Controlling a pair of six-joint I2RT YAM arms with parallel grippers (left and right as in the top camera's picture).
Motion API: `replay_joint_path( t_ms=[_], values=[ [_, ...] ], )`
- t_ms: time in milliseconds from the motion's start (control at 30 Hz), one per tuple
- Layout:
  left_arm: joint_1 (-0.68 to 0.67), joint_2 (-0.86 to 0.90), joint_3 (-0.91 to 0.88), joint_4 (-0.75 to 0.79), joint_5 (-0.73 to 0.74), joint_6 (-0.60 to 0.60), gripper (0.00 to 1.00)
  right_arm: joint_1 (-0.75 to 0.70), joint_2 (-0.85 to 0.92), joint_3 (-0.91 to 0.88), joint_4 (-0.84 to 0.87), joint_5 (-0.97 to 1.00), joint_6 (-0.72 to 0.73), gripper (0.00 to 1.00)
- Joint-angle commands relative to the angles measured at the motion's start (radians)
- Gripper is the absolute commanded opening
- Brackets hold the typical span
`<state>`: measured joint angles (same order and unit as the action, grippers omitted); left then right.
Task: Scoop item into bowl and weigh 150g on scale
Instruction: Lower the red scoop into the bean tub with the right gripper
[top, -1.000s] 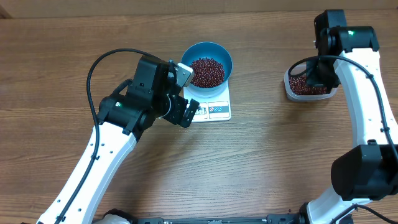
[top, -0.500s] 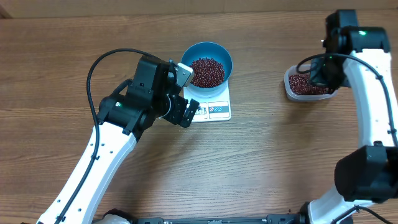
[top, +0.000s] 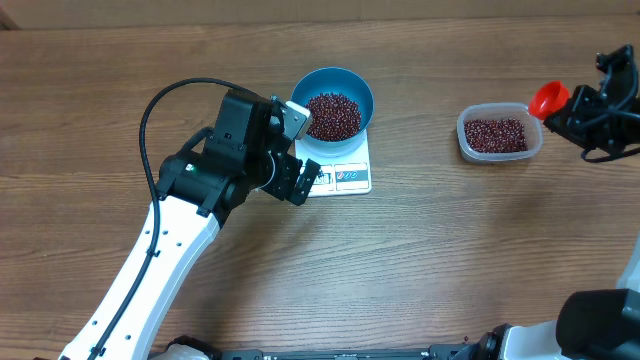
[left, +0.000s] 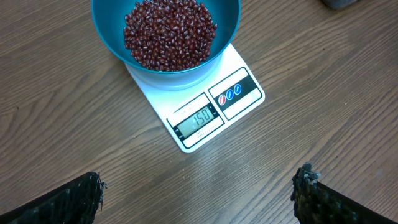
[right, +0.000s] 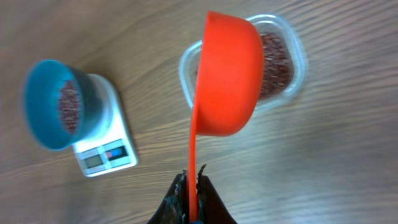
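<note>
Right end effector (right: 191, 186) grips the scoop (right: 227, 81); the empty, wide-open left end effector (left: 196, 196) would pass above the scale (left: 214, 109) ahead when drifting forward.

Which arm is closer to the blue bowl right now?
Left. The left arm's open fingers hover right beside the blue bowl, at the scale. The right arm's fingers, shut on the red scoop, are far off to the bowl's right, beyond the clear tub.

Surfaces — table (top: 450, 240): wood grain, matt; bowl (left: 106, 31): smooth blue plastic; scale (left: 158, 99): white plastic, slight sheen; tub (top: 500, 157): clear plastic; scoop (right: 227, 81): glossy orange-red plastic; beans (left: 169, 32): smooth-skinned, faintly shiny.
</note>
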<state>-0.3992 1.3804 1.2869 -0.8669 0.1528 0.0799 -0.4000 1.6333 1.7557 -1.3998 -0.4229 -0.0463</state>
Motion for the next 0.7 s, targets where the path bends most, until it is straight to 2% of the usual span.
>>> replay_joint_path(
  t_ms=[0, 433, 667],
  values=[
    [0.0, -0.006, -0.002, 0.004, -0.006, -0.013, 1.0, -0.053, -0.006, -0.092, 0.053, -0.212, -0.03, 0.04],
    [0.0, -0.006, -0.002, 0.004, -0.006, -0.013, 0.99, -0.07, -0.004, -0.539, 0.546, -0.264, 0.317, 0.04],
    [0.0, -0.006, -0.002, 0.004, -0.006, -0.013, 1.0, -0.05, -0.004, -0.645, 0.7, -0.259, 0.339, 0.04]
  ],
)
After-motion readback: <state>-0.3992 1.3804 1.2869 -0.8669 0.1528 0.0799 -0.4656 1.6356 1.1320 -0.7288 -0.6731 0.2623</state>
